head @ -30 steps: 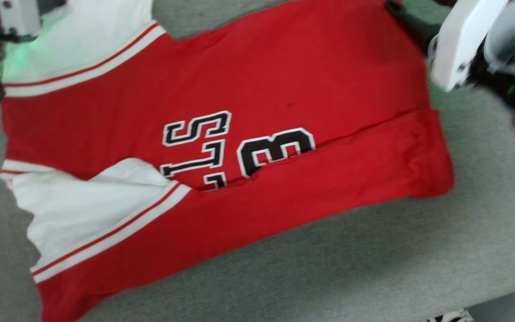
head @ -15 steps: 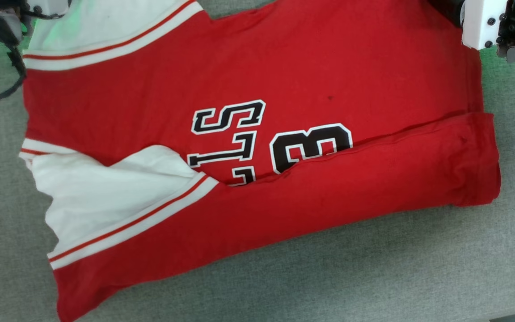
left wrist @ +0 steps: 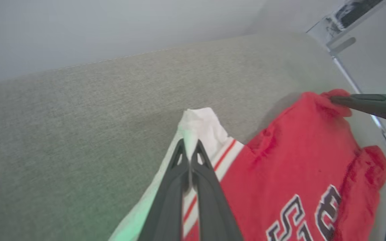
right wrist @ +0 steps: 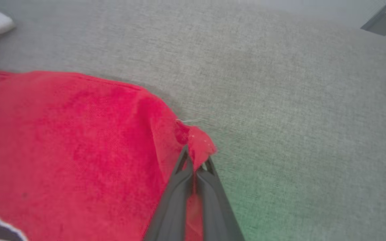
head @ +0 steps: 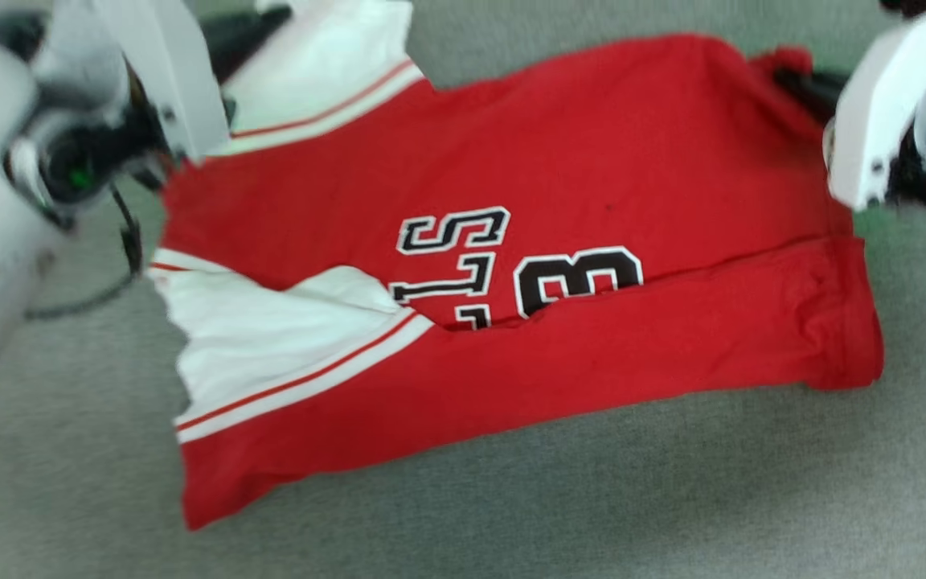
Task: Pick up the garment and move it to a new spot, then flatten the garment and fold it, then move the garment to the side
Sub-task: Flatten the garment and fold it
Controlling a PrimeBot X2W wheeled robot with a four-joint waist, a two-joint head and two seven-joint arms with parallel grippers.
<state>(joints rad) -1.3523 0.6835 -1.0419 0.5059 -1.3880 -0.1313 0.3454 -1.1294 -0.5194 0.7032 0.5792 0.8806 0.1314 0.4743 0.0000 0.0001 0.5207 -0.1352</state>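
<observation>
The garment (head: 592, 161) lies on a grey fabric surface, red with white cuff panels and black-and-white lettering. Its near edge is folded over the print. My left gripper (head: 270, 18) is at the far left, shut on the white sleeve corner (left wrist: 199, 124). In the left wrist view its fingers (left wrist: 171, 187) pinch that corner, which is lifted. My right gripper (head: 784, 76) is at the far right, shut on a red corner (right wrist: 199, 142) raised off the surface. The right gripper's dark finger (left wrist: 364, 102) also crosses the left wrist view.
The grey fabric surface (head: 592, 498) stretches all around the garment, with open room toward the near side. A black cable (head: 121, 257) hangs by my left arm. The surface's right edge and a pale rail (left wrist: 343, 43) lie beyond the red corner.
The head camera has shifted, so the garment looks smaller and further right. Both arms now reach further into the picture, and the two far corners they hold look raised.
</observation>
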